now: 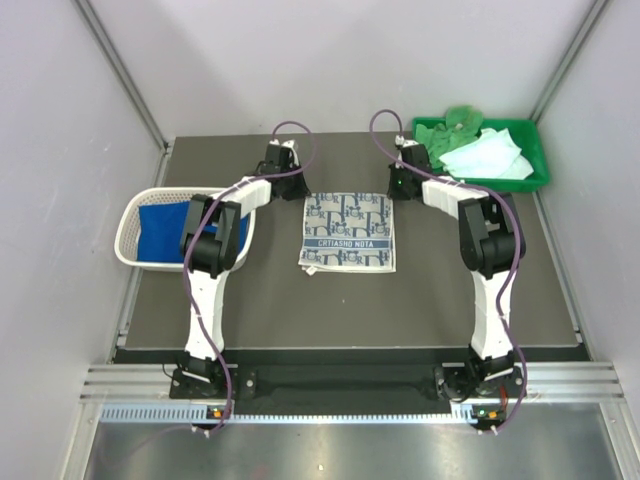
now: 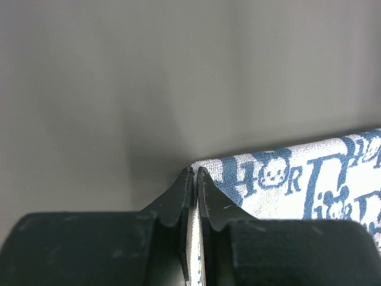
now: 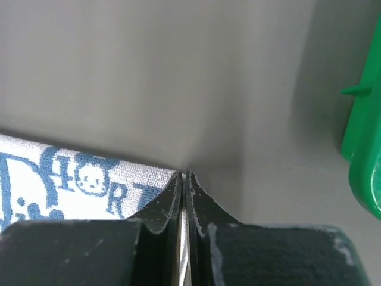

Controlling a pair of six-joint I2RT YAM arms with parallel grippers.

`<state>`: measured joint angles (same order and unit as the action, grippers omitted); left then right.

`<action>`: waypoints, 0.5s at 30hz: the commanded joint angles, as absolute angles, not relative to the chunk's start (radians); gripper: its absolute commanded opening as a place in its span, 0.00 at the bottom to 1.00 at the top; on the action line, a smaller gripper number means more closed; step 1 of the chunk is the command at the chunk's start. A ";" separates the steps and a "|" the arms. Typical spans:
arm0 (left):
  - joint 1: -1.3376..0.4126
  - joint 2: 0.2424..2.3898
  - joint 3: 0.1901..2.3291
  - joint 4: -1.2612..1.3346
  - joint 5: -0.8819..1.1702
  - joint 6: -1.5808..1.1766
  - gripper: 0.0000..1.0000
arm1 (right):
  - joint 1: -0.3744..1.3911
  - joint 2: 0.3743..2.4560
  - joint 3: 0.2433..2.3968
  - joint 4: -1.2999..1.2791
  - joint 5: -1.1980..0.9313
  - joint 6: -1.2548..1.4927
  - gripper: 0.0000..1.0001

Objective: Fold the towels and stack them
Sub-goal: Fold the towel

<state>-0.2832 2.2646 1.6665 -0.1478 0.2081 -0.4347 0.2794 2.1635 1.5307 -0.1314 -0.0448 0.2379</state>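
Observation:
The blue-grey patterned white towel lies flat in the middle of the dark table. My left gripper sits at its far left corner. In the left wrist view the jaws are shut, with the edge of the towel pinched between them. My right gripper is at the far right corner, and the right wrist view shows its jaws shut on a thin white strip of the towel. A royal blue towel lies in the basket. A bright green towel and a pale mint-white towel lie in the tray.
A white lattice basket stands at the table's left edge beside the left arm. A rigid green tray is at the back right, its corner close to my right gripper. Grey walls enclose the table.

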 commanded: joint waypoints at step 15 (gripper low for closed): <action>-0.268 2.076 1.445 0.213 0.201 -0.482 0.00 | 0.259 2.014 1.450 0.086 -0.106 0.255 0.00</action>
